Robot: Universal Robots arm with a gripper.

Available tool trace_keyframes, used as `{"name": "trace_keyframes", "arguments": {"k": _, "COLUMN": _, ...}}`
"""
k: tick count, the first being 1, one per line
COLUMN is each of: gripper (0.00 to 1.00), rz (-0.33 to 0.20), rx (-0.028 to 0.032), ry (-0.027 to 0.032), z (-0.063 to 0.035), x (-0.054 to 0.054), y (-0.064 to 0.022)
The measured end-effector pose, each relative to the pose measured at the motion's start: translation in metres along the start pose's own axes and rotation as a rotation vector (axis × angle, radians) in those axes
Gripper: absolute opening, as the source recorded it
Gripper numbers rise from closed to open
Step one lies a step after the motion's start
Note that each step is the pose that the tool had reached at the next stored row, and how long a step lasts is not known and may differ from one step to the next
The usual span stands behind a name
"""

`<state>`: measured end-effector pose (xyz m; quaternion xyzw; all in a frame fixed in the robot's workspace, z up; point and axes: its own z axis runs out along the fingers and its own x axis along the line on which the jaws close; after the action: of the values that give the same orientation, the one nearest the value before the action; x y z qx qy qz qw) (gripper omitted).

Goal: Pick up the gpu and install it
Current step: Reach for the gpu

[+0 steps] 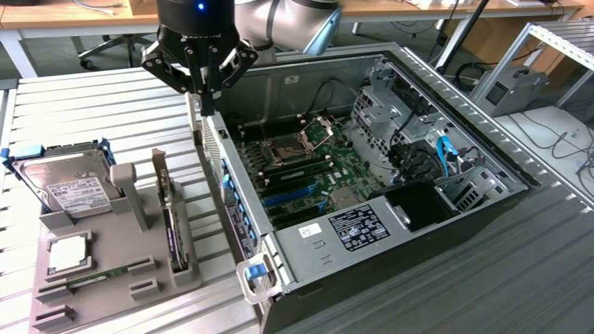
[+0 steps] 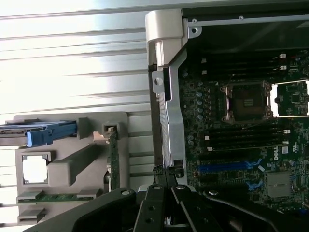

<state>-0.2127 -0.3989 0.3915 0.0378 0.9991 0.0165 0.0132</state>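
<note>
Gripper [image 1: 206, 104] is closed, fingers pressed together w/ nothing between them, pointing straight down. It hangs over the edge of the PC case [image 1: 483, 160] wall that faces the grey holder [image 1: 102, 292], not touching the gpu [image 1: 171, 223]. The gpu is not yet picked up: it stands on its long edge in a slot of the holder, silver bracket end toward the far side, on the exterior view's left of the case and apart from the gripper. In the same holder: hard drive [image 1: 69, 184] in a blue caddy, a CPU chip [image 1: 68, 252] lying flat, and a memory stick [image 1: 93, 278] in a low slot. The case lies open on the slatted table [image 1: 93, 111], w/ motherboard [image 1: 316, 174], open CPU socket [image 1: 288, 149] and blue expansion slots [image 1: 288, 195] exposed. In the wrist view the gripper [image 2: 164, 176] tips meet right at the case wall, w/ the gpu [image 2: 114, 159] edge-on in the holder [image 2: 72, 169] to one side and the motherboard [image 2: 231, 145] to the other.
</note>
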Motion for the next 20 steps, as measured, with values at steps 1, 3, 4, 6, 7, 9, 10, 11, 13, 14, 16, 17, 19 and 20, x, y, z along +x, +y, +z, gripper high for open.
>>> {"name": "trace_keyframes", "arguments": {"k": 1, "gripper": 0.11, "rz": 0.000, "rx": 0.0001, "ry": -0.0001, "z": 0.0000, "x": 0.001, "y": 0.0000}}
{"name": "trace_keyframes", "arguments": {"k": 3, "gripper": 0.11, "rz": 0.000, "rx": 0.0003, "ry": -0.0001, "z": 0.0000, "x": 0.002, "y": -0.0001}}
{"name": "trace_keyframes", "arguments": {"k": 4, "gripper": 0.11, "rz": 0.000, "rx": 0.0004, "ry": -0.0001, "z": 0.0001, "x": 0.002, "y": -0.0002}}
{"name": "trace_keyframes", "arguments": {"k": 6, "gripper": 0.11, "rz": 0.000, "rx": 0.0007, "ry": -0.0001, "z": 0.0000, "x": 0.003, "y": -0.0002}}
{"name": "trace_keyframes", "arguments": {"k": 7, "gripper": 0.11, "rz": 0.000, "rx": 0.0008, "ry": -0.0001, "z": 0.0000, "x": 0.004, "y": -0.0003}}
{"name": "trace_keyframes", "arguments": {"k": 9, "gripper": 0.11, "rz": 0.000, "rx": 0.0010, "ry": -0.0001, "z": 0.0001, "x": 0.005, "y": -0.0004}}
{"name": "trace_keyframes", "arguments": {"k": 10, "gripper": 0.11, "rz": 0.000, "rx": 0.0012, "ry": -0.0001, "z": 0.0001, "x": 0.006, "y": -0.0005}}
{"name": "trace_keyframes", "arguments": {"k": 11, "gripper": 0.11, "rz": 0.000, "rx": 0.0013, "ry": -0.0002, "z": 0.0001, "x": 0.007, "y": -0.0005}}
{"name": "trace_keyframes", "arguments": {"k": 13, "gripper": 0.11, "rz": 0.000, "rx": 0.0015, "ry": -0.0002, "z": 0.0001, "x": 0.008, "y": -0.0006}}
{"name": "trace_keyframes", "arguments": {"k": 14, "gripper": 0.11, "rz": 0.000, "rx": 0.0017, "ry": -0.0001, "z": 0.0001, "x": 0.009, "y": -0.0006}}
{"name": "trace_keyframes", "arguments": {"k": 16, "gripper": 0.11, "rz": 0.000, "rx": 0.0018, "ry": -0.0002, "z": 0.0001, "x": 0.010, "y": -0.0007}}
{"name": "trace_keyframes", "arguments": {"k": 17, "gripper": 0.11, "rz": 0.000, "rx": 0.0020, "ry": -0.0002, "z": 0.0001, "x": 0.010, "y": -0.0008}}
{"name": "trace_keyframes", "arguments": {"k": 19, "gripper": 0.11, "rz": 0.000, "rx": 0.0022, "ry": -0.0002, "z": 0.0001, "x": 0.012, "y": -0.0009}}
{"name": "trace_keyframes", "arguments": {"k": 20, "gripper": 0.11, "rz": 0.000, "rx": 0.0023, "ry": -0.0002, "z": 0.0001, "x": 0.012, "y": -0.0010}}
